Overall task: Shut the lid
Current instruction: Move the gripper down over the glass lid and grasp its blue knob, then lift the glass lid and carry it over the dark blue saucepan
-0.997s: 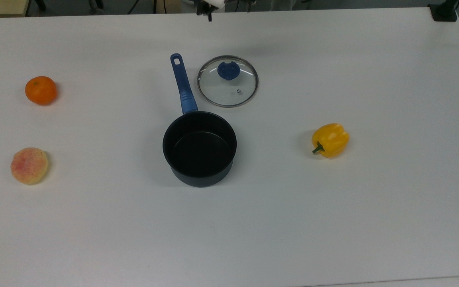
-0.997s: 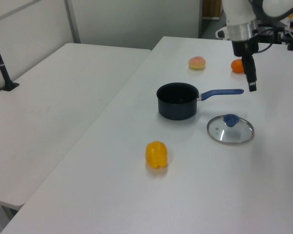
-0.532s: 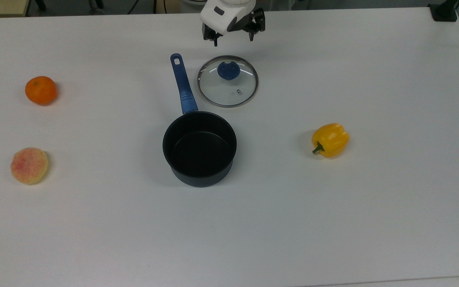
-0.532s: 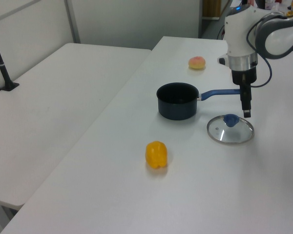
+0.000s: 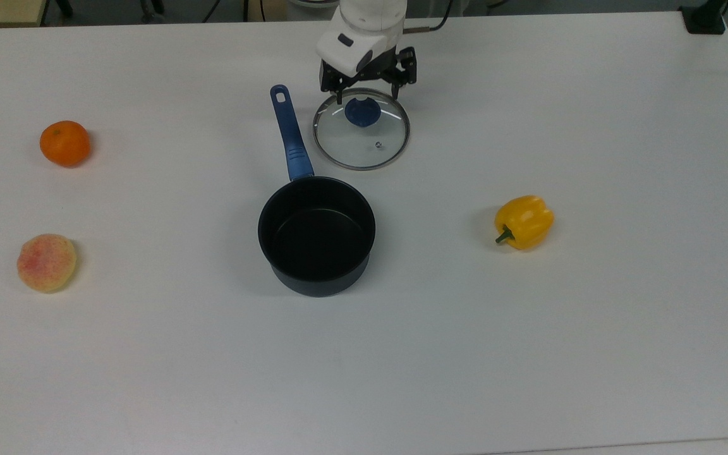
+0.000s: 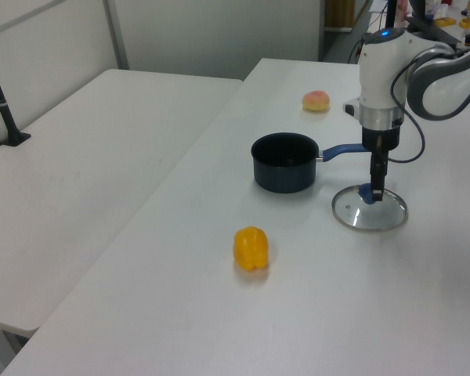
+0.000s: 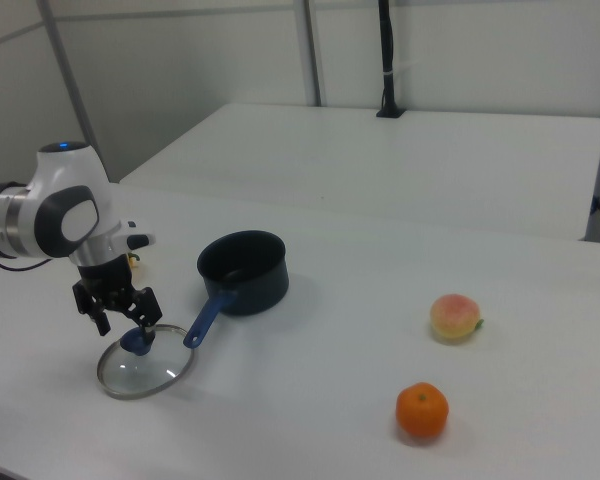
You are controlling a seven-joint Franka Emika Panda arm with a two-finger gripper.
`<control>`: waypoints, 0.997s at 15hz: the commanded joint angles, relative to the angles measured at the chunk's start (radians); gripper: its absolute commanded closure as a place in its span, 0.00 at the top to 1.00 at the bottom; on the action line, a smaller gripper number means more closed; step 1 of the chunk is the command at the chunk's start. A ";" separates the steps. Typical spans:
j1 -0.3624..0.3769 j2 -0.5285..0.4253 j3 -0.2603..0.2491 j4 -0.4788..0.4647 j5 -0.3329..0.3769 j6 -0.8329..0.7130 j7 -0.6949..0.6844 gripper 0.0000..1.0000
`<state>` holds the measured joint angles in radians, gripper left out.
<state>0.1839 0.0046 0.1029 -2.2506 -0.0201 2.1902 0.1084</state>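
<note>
The fingers point(image 5: 340, 97) stand apart, one on each side of the lid's blue knob point(image 5: 363, 112), not yet pressed against it as far as I can see. The gripper point(image 5: 367, 96) points straight down from the white arm point(image 6: 384, 78), low over the far edge of the lid point(image 5: 361, 129) in the top view; in the left view the gripper point(image 6: 375, 192) reaches down to knob height, and in the right view the gripper point(image 7: 126, 317) sits just over the knob.

The lid lies flat on the white bench point(image 5: 591, 316), knob up, just beside the saucepan's blue handle point(image 5: 289, 133) on the top view's right. The saucepan point(image 5: 316, 235) stands open and uncovered nearer the camera.

Well apart from these, a yellow bell pepper point(image 5: 523, 222) lies on the top view's right; a mandarin point(image 5: 64, 143) and a peach point(image 5: 47, 262) lie on the top view's left.
</note>
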 commanded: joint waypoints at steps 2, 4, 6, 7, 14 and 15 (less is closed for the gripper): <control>-0.009 0.034 0.009 -0.009 -0.055 0.071 0.059 1.00; -0.009 0.051 0.011 -0.007 -0.092 0.080 0.065 0.95; -0.009 0.058 0.011 -0.006 -0.098 0.080 0.063 0.68; -0.009 0.058 0.009 -0.006 -0.098 0.079 0.062 0.49; -0.001 0.026 0.044 0.043 -0.107 -0.047 0.062 0.17; 0.000 0.023 0.044 0.066 -0.107 -0.082 0.059 0.17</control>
<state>0.1847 0.0579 0.1234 -2.2324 -0.1179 2.2171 0.1481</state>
